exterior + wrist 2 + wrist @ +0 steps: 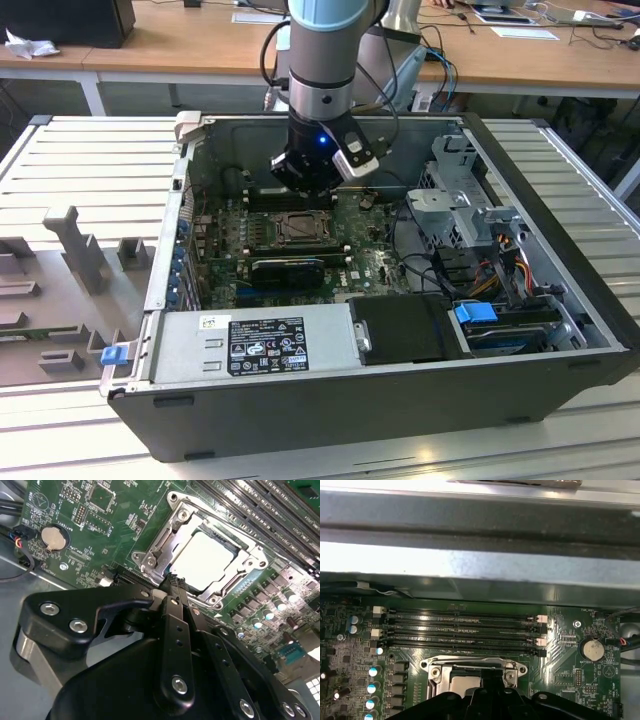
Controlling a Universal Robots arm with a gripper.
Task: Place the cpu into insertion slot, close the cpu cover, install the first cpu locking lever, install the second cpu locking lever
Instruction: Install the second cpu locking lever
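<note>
Over the insertion slot (200, 562) | cpu (202, 560) seated, cpu cover (165, 540) down | end effector (172, 582) narrow, empty | risk: fingertips slipping, scraping board

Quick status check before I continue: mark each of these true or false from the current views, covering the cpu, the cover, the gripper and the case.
1. The cpu sits in the insertion slot. True.
2. The cpu cover stands upright, open. False: it lies flat around the chip.
3. The gripper is over the drive bays. False: it hangs by the socket's edge.
4. A coin battery sits on the motherboard. True.
5. The computer case is closed. False: its side is open.
</note>
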